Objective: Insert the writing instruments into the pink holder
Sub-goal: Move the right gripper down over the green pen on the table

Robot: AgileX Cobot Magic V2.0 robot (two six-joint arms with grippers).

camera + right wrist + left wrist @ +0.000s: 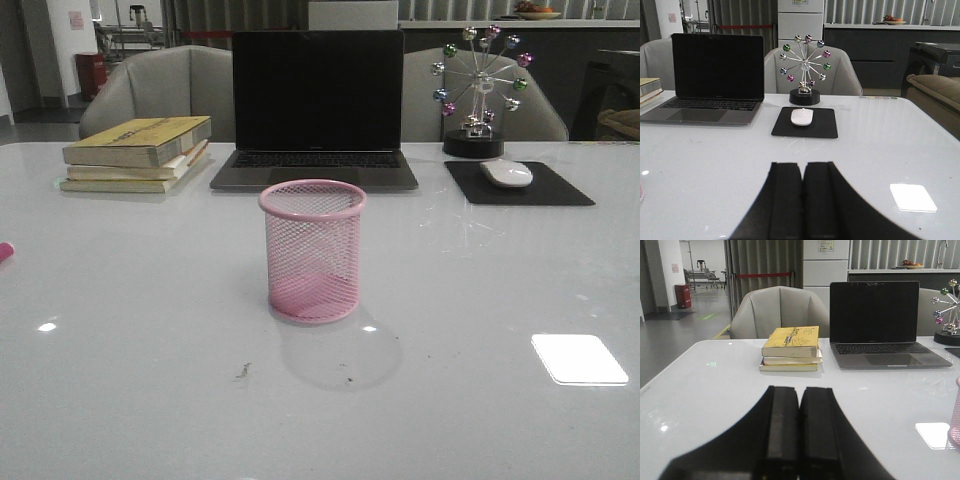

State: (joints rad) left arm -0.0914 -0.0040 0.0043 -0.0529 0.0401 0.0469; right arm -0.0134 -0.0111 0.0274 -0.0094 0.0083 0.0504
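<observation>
Pink holder (312, 250) upright at tabletop (130, 380) centre, opening upward, long axis vertical; mesh see-through, nothing visible inside. Sliver of pink at far left tabletop edge (5, 252), probably the magenta marker, orientation not readable; green marker not seen. Behind holder: open laptop (317, 105), screen dark. Left rear: stack of books (138, 152), yellow cover on top. Right rear: white mouse (507, 172) on black mouse pad (560, 188), ferris-wheel ornament (481, 85) just behind the pad. Approach to holder from front unobstructed. Left hand (799, 427) slightly open, fingers not touching, grasping nothing. Right hand (802, 200) likewise slightly open, fingers a little apart, nothing between.
</observation>
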